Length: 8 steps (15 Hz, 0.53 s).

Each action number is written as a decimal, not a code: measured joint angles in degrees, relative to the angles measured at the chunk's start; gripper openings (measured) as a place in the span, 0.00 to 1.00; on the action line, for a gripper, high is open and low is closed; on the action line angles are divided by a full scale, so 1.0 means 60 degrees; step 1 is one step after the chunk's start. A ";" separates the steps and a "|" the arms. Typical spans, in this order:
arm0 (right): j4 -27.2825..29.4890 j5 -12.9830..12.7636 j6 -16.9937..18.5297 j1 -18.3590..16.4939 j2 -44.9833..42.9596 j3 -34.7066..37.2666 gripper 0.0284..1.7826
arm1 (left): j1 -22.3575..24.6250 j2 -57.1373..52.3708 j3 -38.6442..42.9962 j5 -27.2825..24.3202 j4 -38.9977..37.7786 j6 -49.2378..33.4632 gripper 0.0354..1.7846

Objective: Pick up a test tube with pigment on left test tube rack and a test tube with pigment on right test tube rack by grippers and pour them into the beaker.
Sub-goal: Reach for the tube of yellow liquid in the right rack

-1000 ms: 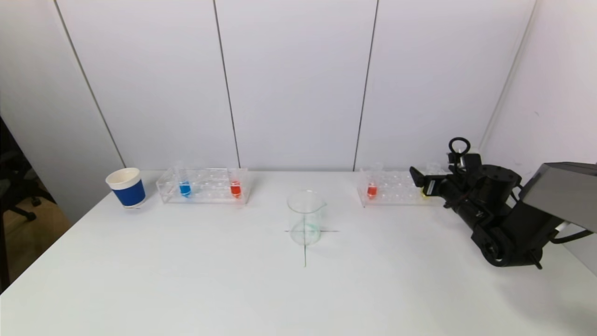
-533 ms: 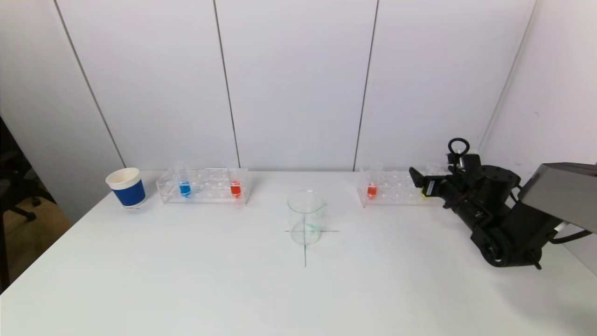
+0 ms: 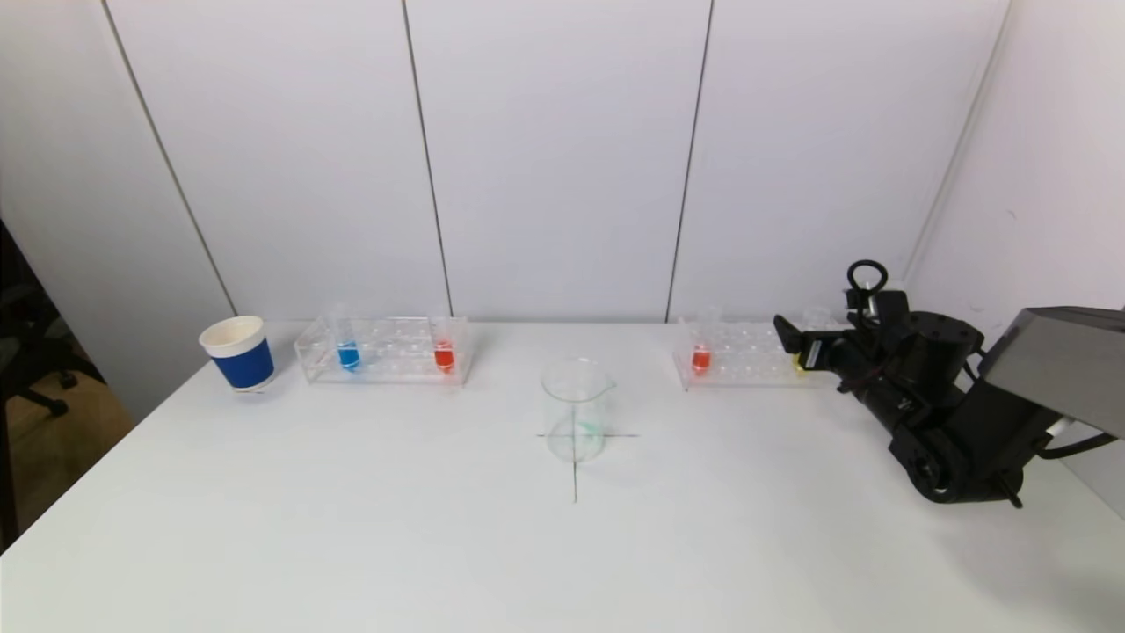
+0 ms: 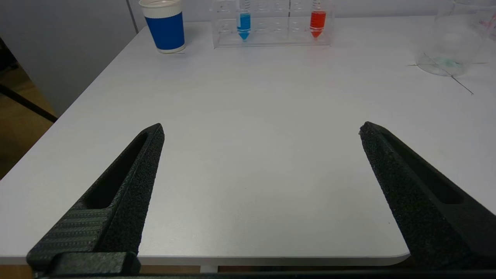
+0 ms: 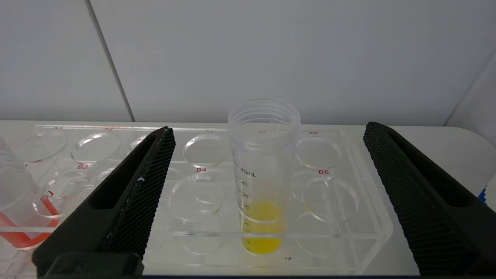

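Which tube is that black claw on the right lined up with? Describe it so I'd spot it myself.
Find the clear right rack at the table's back edge. The open right gripper faces the yellow tube near its right end. Its only filled neighbour, the red tube, sits at the left end.

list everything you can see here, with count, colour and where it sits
table: 1, white, fills the foreground
beaker: 1, clear, table centre
left test tube rack: 1, clear, back left
blue tube: 1, left rack
red tube: 1, left rack
right test tube rack: 1, clear, back right
red tube: 1, right rack
yellow tube: 1, right rack
paper cup: 1, blue and white, far left
left gripper: open, near table edge
right gripper: open, at yellow tube
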 joint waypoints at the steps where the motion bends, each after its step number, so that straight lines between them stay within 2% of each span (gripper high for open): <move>1: 0.0000 0.0004 0.0004 0.0000 0.0000 0.0000 0.99 | 0.0000 0.0000 0.0000 0.0000 0.0002 -0.0004 0.99; 8: 0.0169 0.0000 0.0004 0.0000 0.0055 -0.0199 0.99 | 0.0000 0.0000 0.0000 0.0000 0.0000 -0.0004 0.99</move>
